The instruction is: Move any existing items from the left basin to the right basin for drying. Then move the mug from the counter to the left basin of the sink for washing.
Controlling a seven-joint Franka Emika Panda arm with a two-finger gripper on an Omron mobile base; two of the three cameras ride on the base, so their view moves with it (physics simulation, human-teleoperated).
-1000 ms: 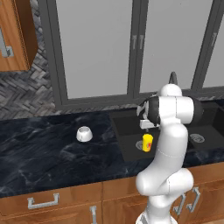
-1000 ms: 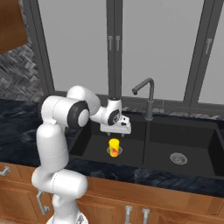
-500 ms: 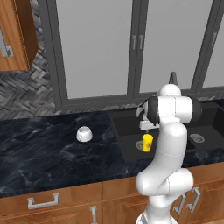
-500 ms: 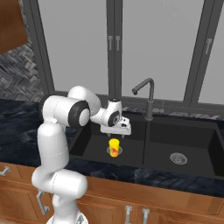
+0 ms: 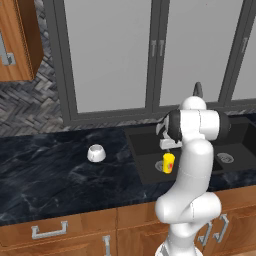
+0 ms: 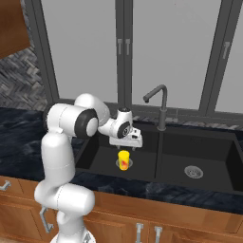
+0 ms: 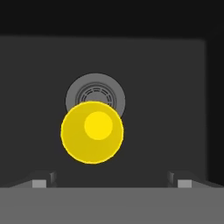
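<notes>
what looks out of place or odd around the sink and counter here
Nothing looks spilled or damaged. The yellow cup stands upright in the left basin, right by its drain, with the open gripper above it and not touching. The white mug sits on the counter mouth up, which is nothing unusual.

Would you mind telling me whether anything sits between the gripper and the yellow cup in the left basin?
Nothing visible does. The open gripper hangs above the yellow cup, which stands upright by the drain in the left basin, with clear space between them.
</notes>
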